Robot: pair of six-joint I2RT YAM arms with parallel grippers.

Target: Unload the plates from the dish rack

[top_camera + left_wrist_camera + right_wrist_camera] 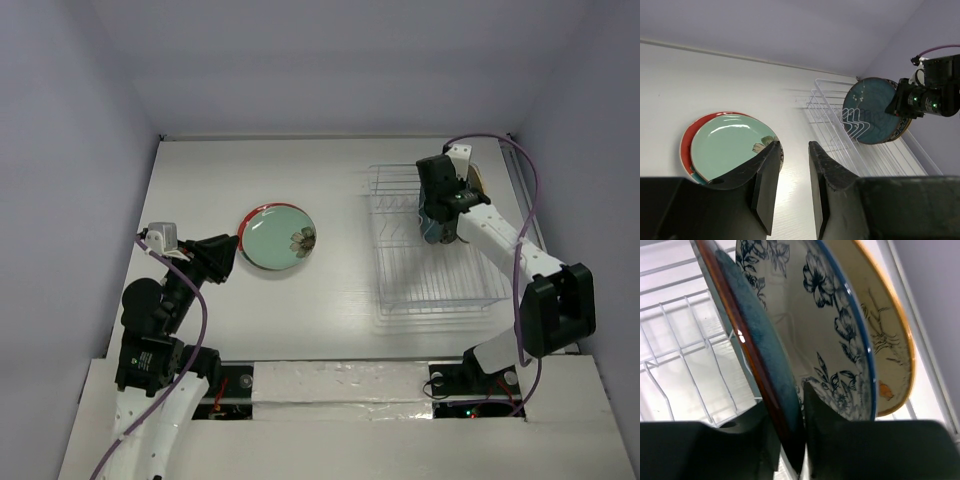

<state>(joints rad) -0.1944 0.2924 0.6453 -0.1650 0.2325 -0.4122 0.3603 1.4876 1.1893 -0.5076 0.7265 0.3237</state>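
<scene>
The white wire dish rack [435,270] stands at the right. My right gripper [438,218] is over its far end, shut on the rim of the teal plate [757,355], which stands upright. One finger is on each face of it. Behind it stand the blue-white patterned plate [825,320] and the tan-yellow plate [887,340]. The left wrist view shows the teal plate [872,112] among the rack's prongs [855,125]. The mint green plate [280,238] lies on the red plate [262,212] on the table. My left gripper [226,256] is open and empty at their near left edge.
White walls close in the table at the back and both sides. The near half of the rack [440,290] holds no plates. The stack of mint and red plates [725,145] lies just right of my left fingers [767,170].
</scene>
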